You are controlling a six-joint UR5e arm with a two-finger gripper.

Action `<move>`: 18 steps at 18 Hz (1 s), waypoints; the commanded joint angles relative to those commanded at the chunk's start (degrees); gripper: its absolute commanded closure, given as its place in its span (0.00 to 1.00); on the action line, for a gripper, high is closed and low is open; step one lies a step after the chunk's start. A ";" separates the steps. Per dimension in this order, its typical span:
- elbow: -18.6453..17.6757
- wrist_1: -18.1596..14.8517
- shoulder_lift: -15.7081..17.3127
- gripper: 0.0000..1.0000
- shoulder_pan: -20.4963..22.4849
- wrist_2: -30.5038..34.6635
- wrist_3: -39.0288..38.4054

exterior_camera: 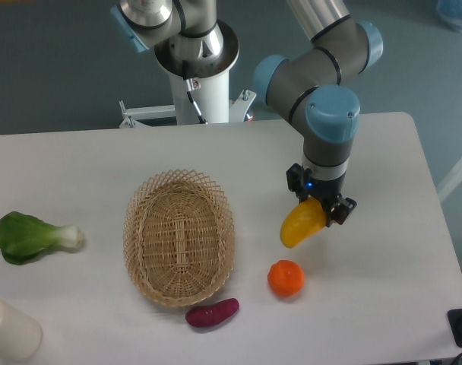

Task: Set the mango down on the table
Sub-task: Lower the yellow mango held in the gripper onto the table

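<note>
The mango [301, 223] is a smooth yellow fruit, orange at its upper end, tilted with its lower end toward the left. My gripper [323, 208] is shut on the mango's upper right end and holds it just above the white table [383, 167], to the right of the basket. The mango's lower tip does not touch the tabletop.
A wicker basket [179, 237] sits at the table's middle. A round orange [286, 277] lies just below the mango, a purple sweet potato [212, 312] in front of the basket. A green bok choy [32, 236] lies far left, a white cylinder [9, 331] at the front left corner.
</note>
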 joint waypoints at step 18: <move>-11.35 11.17 1.14 0.47 6.15 2.82 21.18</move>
